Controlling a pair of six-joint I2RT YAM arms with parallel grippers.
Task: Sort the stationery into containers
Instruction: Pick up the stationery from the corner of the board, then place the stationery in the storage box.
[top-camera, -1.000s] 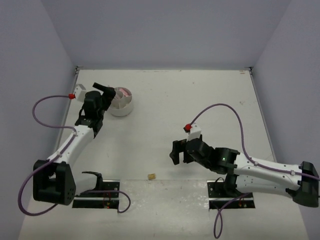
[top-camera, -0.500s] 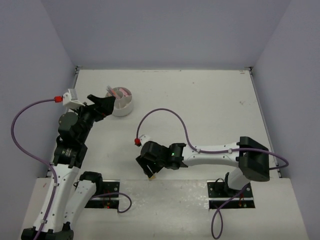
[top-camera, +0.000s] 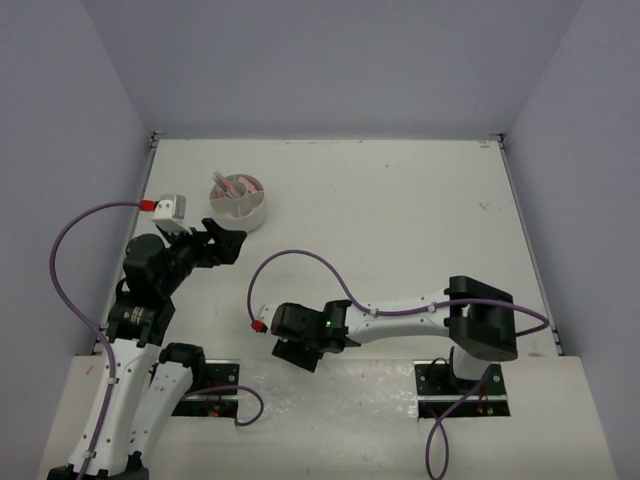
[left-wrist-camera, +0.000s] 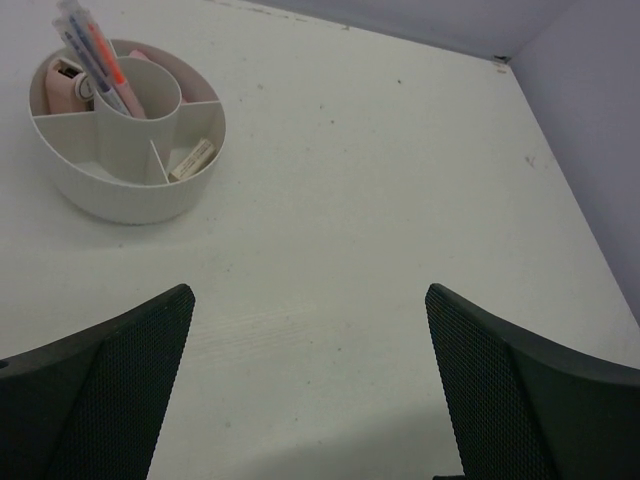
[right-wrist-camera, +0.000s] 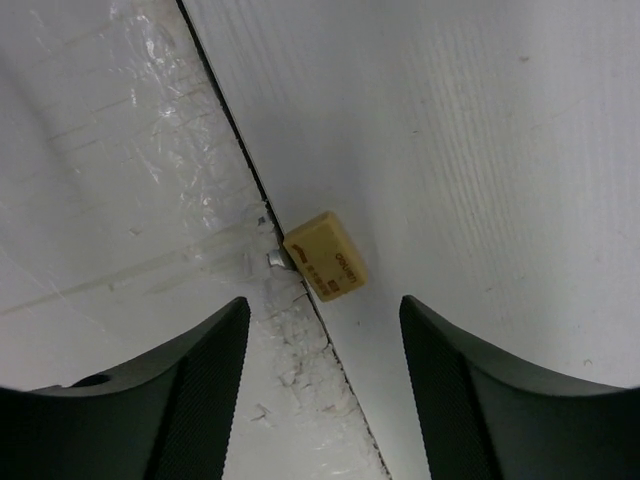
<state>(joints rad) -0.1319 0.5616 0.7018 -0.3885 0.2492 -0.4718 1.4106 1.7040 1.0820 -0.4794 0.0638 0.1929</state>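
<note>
1. Right gripper (top-camera: 297, 352), from the top view, hangs low over the near edge of the table (top-camera: 400, 210), left of the middle. It hides whatever is beneath it, so its jaws cannot be read here. Toward the left edge the left gripper (top-camera: 225, 245) is spread wide and empty, with the white tub (top-camera: 240, 217) beyond it, toward the far left corner.
2. Left wrist view: the fingers (left-wrist-camera: 100, 390) stand far apart with only bare table between them. Ahead and to the left is the tub, with pens (left-wrist-camera: 95, 50) in its middle cup and a beige eraser (left-wrist-camera: 190, 160) in a near compartment.
3. Right wrist view: the jaws are parted and hold nothing. A tan eraser (right-wrist-camera: 325, 257) lies just ahead of the fingertips (right-wrist-camera: 225, 330), in line with the gap, on the dark seam (right-wrist-camera: 225, 110) by the near edge. Its long axis runs aslant to the line between the fingers. The right arm is much the nearer, so a short advance should bracket the eraser, probably with a slight wrist turn.
</note>
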